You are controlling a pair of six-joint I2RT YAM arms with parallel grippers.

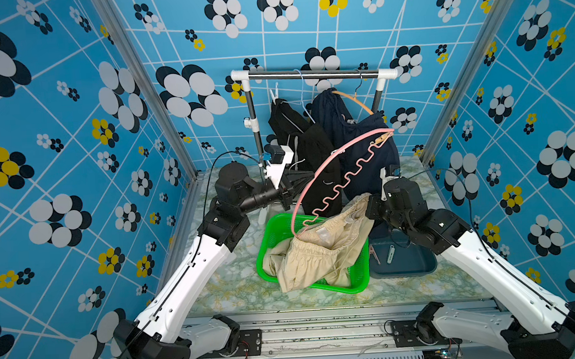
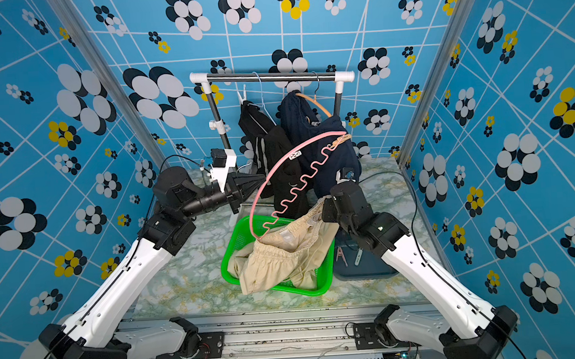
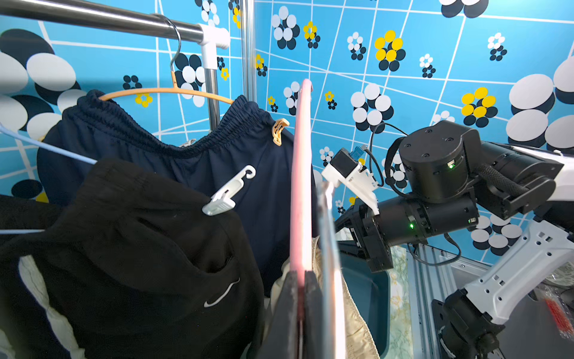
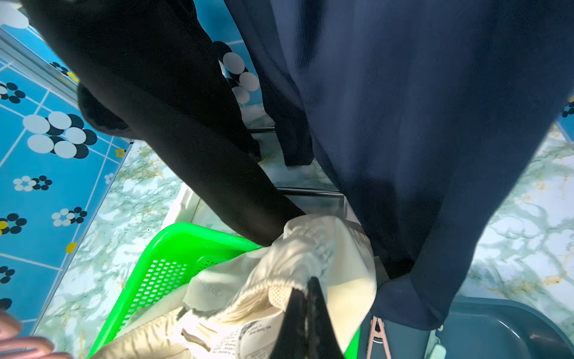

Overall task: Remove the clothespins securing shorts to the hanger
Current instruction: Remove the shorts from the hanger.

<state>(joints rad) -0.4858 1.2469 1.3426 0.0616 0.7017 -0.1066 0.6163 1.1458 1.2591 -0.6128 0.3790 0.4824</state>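
Left gripper [image 3: 301, 275] clamped on the pink hanger [image 3: 299, 161], right gripper [image 4: 306, 286] pinching the waistband of the beige shorts [image 4: 310, 248]: soft, limp, light cloth, so that thick elastic edge looks the surest hold.

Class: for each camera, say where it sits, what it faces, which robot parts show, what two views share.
Top views: high in front, looking down on the rack; both arms show.
Left wrist: faces pink hanger; left end effector, right arm show.
Right wrist: faces beige shorts; right end effector shows.
Both wrists share navy shorts.
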